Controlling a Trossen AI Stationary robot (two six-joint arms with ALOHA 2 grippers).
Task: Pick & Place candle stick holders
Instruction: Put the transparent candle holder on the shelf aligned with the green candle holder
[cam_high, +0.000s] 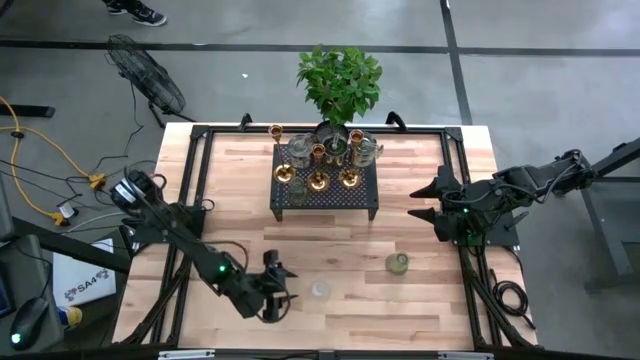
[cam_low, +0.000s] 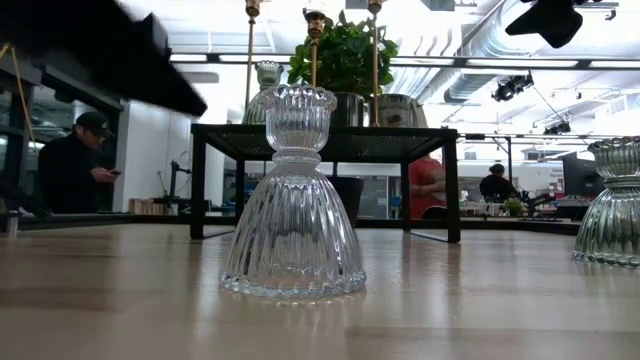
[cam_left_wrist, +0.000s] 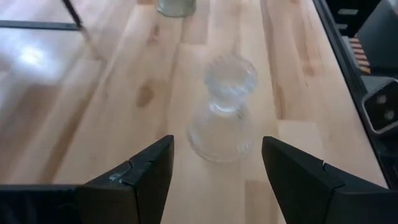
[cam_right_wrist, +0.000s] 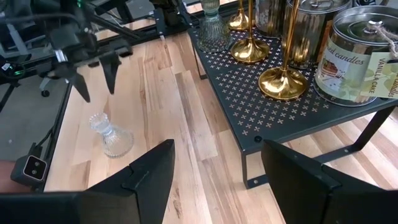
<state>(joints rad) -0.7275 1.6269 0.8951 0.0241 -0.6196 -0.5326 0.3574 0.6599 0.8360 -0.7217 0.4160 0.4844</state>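
Legible text, one item: paper label on a silver tin candle (cam_right_wrist: 359, 59), right edge of the right wrist frame, on the black perforated stand (cam_right_wrist: 267, 106). Reads "candles" in script, "VANILLA" on its tag. No other readable markings.

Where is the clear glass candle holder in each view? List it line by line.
High: clear glass holder, near front edge, beside left gripper.
Low: centre foreground.
Left wrist: just ahead of the open fingers.
Right wrist: far off on the wood.
Shared landmark: black perforated stand.
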